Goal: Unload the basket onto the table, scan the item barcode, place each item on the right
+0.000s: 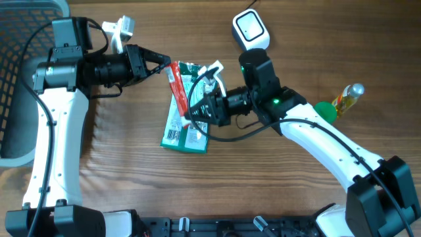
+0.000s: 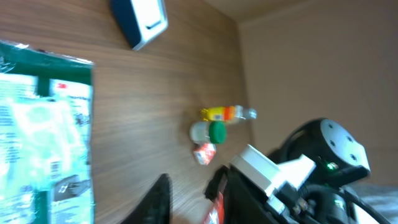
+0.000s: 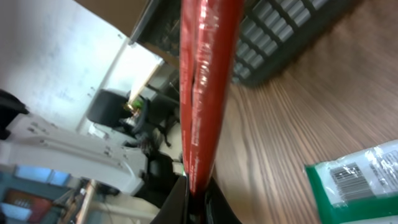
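While the red packet (image 1: 175, 80) is lifted above the worktop (image 1: 131, 158), the right gripper (image 1: 189, 112) holds its lower end. In the right wrist view the fingers (image 3: 177, 202) are pressed together on the thin edge of this packet, which stands up long and narrow in front of the camera. The upper end of the packet points to the left gripper (image 1: 163, 64). In the left wrist view its fingers (image 2: 159, 198) stand a little apart, with bare wood between them and a bit of red just beside one of them; whether they touch the packet I cannot tell.

Under the red packet a green packet (image 1: 181, 135) lies flat on the worktop, and a barcode shows on its white label in the right wrist view. The white scanner (image 1: 250, 29) stands behind, well apart from both packets. At the right side a small bottle (image 1: 347, 97) lies near a green cap (image 1: 324, 110). A dark basket (image 1: 16, 79) is at the far left edge.
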### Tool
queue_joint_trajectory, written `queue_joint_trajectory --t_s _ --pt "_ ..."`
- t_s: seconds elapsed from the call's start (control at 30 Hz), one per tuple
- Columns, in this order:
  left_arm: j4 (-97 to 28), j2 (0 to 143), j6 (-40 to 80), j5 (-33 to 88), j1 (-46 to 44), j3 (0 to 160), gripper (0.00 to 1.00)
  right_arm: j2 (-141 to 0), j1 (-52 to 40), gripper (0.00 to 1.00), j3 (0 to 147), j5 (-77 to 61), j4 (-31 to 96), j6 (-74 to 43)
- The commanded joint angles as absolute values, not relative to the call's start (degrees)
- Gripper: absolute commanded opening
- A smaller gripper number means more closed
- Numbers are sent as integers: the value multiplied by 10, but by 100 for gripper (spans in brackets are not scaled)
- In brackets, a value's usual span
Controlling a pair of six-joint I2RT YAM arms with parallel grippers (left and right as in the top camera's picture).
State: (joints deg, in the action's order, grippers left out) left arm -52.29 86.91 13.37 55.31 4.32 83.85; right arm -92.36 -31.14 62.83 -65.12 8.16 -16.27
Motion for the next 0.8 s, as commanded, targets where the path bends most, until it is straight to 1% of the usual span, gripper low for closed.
queue_joint_trajectory --t_s 0.0,0.03,0.13,0.2,0.23,0.33,0.47,0.63,0.77 --pt "-523 868 131 474 48 843 26 -924 -310 4 633 -638 142 -2" --pt "-526 868 131 452 48 843 28 -924 -310 4 633 -637 171 34" --pt "-539 868 131 379 48 843 53 -924 -309 5 633 -636 215 84" --pt "-550 868 131 316 48 843 93 -924 -309 4 633 -636 253 137" --pt "-554 868 131 288 48 843 100 -924 -309 5 633 -636 273 165" --pt "-565 868 131 197 48 843 100 -924 -309 4 633 -631 327 231" --pt "-577 868 131 95 48 843 100 -924 -309 4 633 -608 352 239" --pt "-577 868 131 78 48 843 100 -924 -309 4 633 -608 359 238" --pt "-577 868 131 78 48 843 100 -924 -309 4 633 -579 363 231"
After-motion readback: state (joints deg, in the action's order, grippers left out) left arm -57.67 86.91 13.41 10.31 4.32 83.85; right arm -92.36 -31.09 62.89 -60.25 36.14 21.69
